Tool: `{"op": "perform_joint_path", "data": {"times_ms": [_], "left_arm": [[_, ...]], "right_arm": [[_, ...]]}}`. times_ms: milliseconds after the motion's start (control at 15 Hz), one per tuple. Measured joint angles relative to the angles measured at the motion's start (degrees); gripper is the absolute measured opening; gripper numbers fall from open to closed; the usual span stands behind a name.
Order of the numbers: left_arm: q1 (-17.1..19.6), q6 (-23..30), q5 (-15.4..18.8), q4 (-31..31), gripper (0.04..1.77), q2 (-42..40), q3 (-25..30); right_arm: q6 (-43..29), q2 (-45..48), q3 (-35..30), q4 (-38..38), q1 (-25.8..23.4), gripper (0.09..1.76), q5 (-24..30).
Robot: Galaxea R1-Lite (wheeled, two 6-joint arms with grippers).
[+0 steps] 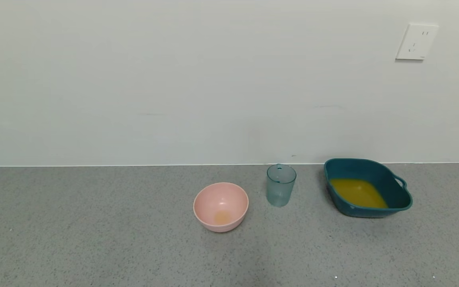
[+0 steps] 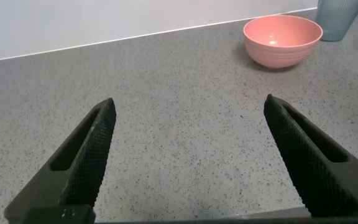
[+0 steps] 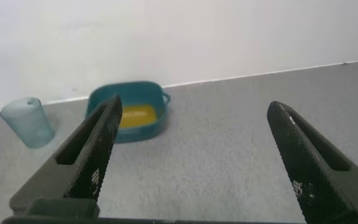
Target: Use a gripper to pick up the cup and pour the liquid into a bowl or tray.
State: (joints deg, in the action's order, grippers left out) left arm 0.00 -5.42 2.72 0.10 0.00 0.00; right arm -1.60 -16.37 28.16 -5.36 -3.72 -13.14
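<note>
right wrist view | right tool (image 3: pixel 188 140) wide, unladen | cup (image 3: pixel 28 122) well apart, upright

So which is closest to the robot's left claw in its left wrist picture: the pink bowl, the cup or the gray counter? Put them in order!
1. The gray counter, right under the open left gripper.
2. The pink bowl, farther out on the counter.
3. The cup, just beyond the bowl, at the picture's edge.

Bright, even overhead light; soft short shadows beside the tray (image 1: pixel 403 199); close claw fingers (image 2: pixel 86 162) sharp.
</note>
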Motion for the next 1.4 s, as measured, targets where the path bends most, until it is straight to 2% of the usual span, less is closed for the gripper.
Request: {"op": "perform_joint_path", "data": {"times_ms": [400,733,933,1200,1400], "left_arm": [[0.0,0.0,0.0,0.0,1.72,0.0,0.0],[0.0,0.0,0.0,0.0,1.72,0.0,0.0],[0.0,0.0,0.0,0.0,1.72,0.0,0.0],[0.0,0.02,0.0,0.0,1.72,0.0,0.0],[0.0,0.0,0.0,0.0,1.72,0.0,0.0]], "right_arm": [[0.11,6.23,-2.8,-1.28,2.24,1.7,0.66],[0.74,14.47,-11.24,-0.52,2.95,1.7,-0.02],[3.22,15.97,-14.86,-0.26,3.01,1.7,2.56],[4.6,16.37,-17.58,0.11,3.12,1.7,3.44],[7.88,16.4,-22.74,4.0,3.19,1.7,4.71]]}}
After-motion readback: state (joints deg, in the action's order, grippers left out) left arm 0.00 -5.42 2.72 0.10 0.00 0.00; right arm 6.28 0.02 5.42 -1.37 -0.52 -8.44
